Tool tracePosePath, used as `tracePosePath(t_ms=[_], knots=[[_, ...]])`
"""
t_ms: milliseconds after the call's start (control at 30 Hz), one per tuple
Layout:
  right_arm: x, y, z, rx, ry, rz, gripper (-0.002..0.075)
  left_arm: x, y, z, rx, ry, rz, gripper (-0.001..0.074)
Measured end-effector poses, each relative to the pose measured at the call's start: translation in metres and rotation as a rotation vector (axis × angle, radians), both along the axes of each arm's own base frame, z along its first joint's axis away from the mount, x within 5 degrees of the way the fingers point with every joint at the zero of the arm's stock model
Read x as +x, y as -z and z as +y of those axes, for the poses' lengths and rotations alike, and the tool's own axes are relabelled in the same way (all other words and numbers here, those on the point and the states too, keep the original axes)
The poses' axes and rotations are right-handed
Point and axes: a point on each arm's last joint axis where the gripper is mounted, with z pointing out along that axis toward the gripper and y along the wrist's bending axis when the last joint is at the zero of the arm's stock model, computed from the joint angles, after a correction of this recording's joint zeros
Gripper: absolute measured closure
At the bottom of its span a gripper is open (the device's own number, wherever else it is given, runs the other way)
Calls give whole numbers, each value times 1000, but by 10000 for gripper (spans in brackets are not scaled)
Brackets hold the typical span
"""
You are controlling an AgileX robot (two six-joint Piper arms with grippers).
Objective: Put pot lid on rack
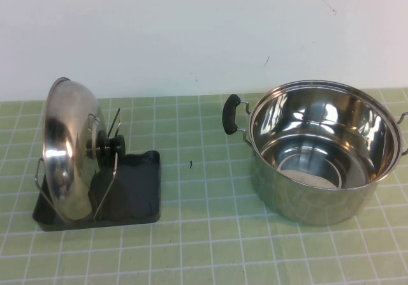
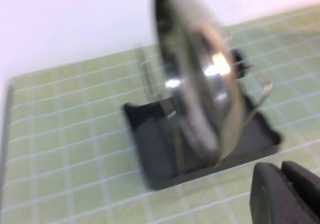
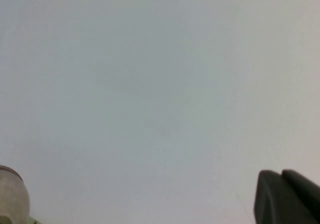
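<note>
The shiny steel pot lid (image 1: 67,150) stands on edge in the wire rack (image 1: 134,196), its black knob (image 1: 109,146) facing right toward the pot. In the left wrist view the lid (image 2: 197,91) stands upright in the rack's dark tray (image 2: 152,149). My left gripper (image 2: 282,174) shows at that view's edge, fingers together and empty, apart from the rack. My right gripper (image 3: 282,176) is shut and empty, facing the blank wall. Neither gripper shows in the high view.
A deep steel pot (image 1: 322,148) with black side handles (image 1: 231,114) stands open at the right of the green grid mat. A small dark speck (image 1: 190,164) lies between the rack and the pot. A white wall rises behind the table.
</note>
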Motion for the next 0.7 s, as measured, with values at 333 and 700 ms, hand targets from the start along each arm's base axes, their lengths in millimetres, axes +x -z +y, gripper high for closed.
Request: tracePosePath(t_ms=[333, 700], knots=[[-26, 28, -11, 24, 3, -22, 727, -27, 57, 17, -65, -100, -99, 733], [-24, 40, -9, -127, 27, -49, 727, -26, 62, 15, -75, -88, -132, 734]])
